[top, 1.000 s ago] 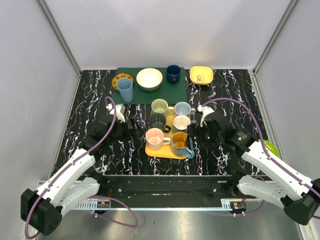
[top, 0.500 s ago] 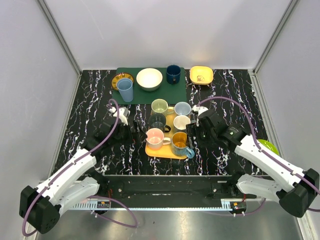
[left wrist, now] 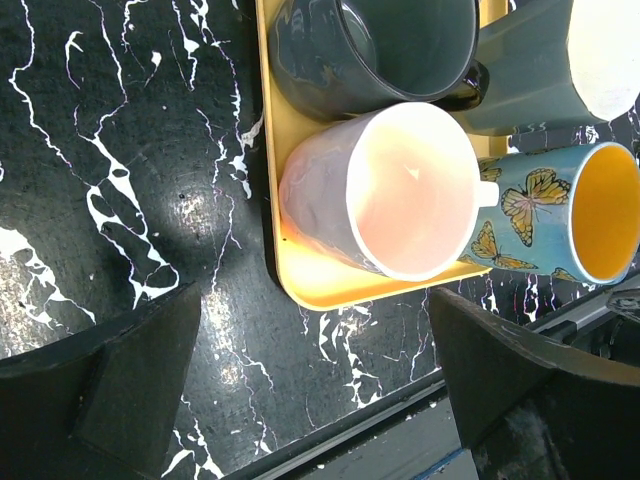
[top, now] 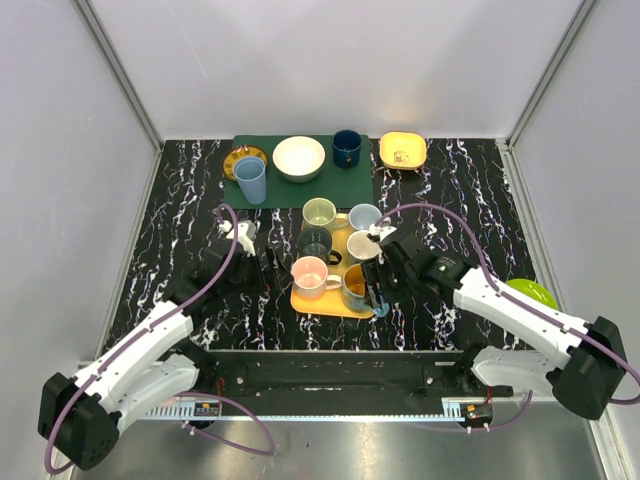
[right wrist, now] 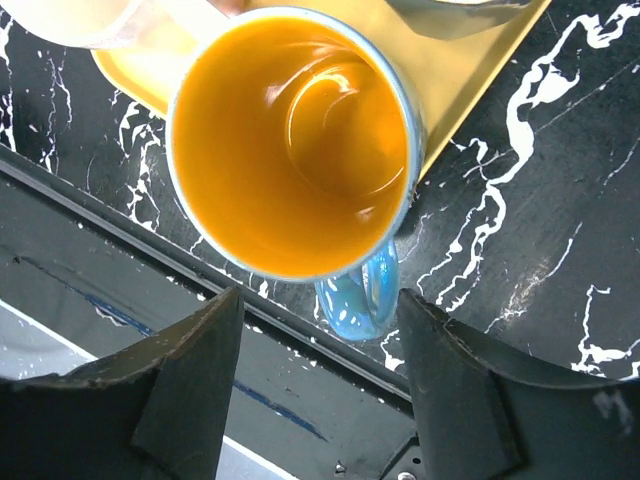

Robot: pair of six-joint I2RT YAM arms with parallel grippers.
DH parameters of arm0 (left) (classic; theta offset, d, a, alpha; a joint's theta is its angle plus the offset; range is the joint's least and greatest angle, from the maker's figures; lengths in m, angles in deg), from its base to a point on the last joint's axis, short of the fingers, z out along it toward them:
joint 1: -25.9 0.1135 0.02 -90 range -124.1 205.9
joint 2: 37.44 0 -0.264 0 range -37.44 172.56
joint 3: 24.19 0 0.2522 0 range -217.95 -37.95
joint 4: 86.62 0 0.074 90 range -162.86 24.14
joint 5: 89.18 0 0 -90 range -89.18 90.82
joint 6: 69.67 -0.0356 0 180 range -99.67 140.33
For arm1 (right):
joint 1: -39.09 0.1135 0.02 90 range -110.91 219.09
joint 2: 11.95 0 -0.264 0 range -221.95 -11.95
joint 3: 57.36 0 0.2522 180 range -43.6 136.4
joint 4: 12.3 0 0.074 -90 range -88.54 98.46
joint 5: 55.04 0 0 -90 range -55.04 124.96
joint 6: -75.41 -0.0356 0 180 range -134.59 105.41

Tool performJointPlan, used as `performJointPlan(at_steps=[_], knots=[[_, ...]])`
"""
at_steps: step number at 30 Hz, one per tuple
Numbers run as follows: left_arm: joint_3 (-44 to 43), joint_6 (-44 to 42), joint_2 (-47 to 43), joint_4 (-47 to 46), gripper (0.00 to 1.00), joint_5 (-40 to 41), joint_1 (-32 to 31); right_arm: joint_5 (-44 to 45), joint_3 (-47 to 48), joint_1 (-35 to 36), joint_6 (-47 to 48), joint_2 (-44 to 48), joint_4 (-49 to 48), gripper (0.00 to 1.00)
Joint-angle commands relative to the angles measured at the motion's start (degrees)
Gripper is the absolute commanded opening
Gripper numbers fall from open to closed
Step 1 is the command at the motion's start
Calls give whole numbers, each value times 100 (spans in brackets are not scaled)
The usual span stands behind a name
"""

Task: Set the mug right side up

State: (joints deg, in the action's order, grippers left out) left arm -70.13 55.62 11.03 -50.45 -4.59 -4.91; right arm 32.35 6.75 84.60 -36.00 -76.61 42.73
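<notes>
Butterfly mug (top: pixel 357 286) upright at the near right corner of the yellow tray (top: pixel 322 304).
Pale blue outside with orange-and-black butterflies, glossy orange inside, nothing in it. Mouth up, base flat on the tray, just beside a pink mug (top: pixel 309 275) on its left. Shiny blue handle turned toward the near right, reaching past the tray's rim and out over the black, white-veined desk (top: pixel 180 200).
</notes>
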Motion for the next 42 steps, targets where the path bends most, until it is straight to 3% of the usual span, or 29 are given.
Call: performJointPlan(at_steps=[1, 11, 12, 22, 26, 29, 33, 35, 37, 40, 42], knots=[[63, 75, -179, -246, 99, -57, -39, 93, -51, 106, 58, -231, -445, 64], [81, 40, -268, -97, 99, -13, -39, 569, 168, 159, 75, -855, -471, 54], [72, 40, -276, -79, 99, -13, -31, 569, 160, 168, 75, -907, -489, 49], [46, 40, -276, -71, 99, -13, -31, 718, 107, 186, -21, -925, -524, 38], [72, 48, -320, -53, 99, -13, -31, 867, 107, 194, -74, -943, -507, 29], [116, 83, -373, -62, 99, -4, -31, 1087, 151, 221, -162, -995, -445, 29], [169, 101, -443, -44, 99, -4, -31, 1350, 177, 291, -267, -1144, -375, 39], [177, 110, -461, -44, 99, 5, -31, 1412, 160, 317, -285, -1171, -384, 37], [195, 101, -487, -27, 99, 14, -31, 1465, 151, 335, -302, -1180, -384, 26], [195, 101, -505, -9, 99, 14, -31, 1536, 160, 353, -373, -1119, -340, 0], [186, 110, -514, -9, 99, 22, -31, 1588, 186, 379, -443, -970, -305, 0]])
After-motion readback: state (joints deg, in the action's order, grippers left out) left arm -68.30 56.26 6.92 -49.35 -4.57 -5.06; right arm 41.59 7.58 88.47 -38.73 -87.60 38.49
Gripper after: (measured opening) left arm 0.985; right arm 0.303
